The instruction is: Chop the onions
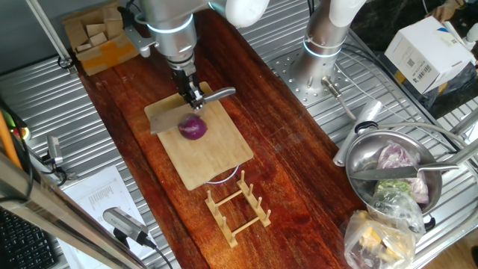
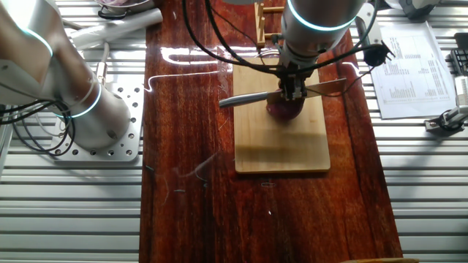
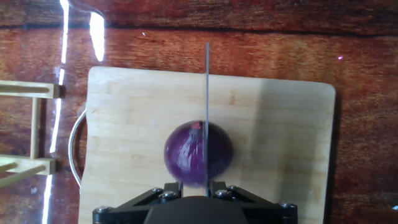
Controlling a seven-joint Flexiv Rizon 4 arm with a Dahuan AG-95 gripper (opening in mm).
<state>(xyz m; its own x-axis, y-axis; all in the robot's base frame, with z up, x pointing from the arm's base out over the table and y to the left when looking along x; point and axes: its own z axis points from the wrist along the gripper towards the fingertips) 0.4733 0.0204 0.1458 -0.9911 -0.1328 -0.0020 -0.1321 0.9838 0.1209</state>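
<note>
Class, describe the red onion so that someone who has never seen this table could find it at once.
Find the long dark red-brown wooden tabletop, then the pale bamboo cutting board on it. The small round glossy purple onion sits on that board, directly under the knife blade; it is the board's only vegetable.

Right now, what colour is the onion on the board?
Glossy dark purple-magenta onion; hand view shows it best.

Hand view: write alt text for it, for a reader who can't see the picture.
Seen from above, a thin knife blade runs edge-on down the middle of a glossy red onion on a bamboo cutting board. The gripper shows at the bottom edge, holding the knife. The board lies on a dark wooden tabletop, with a wooden rack at the left.
</note>
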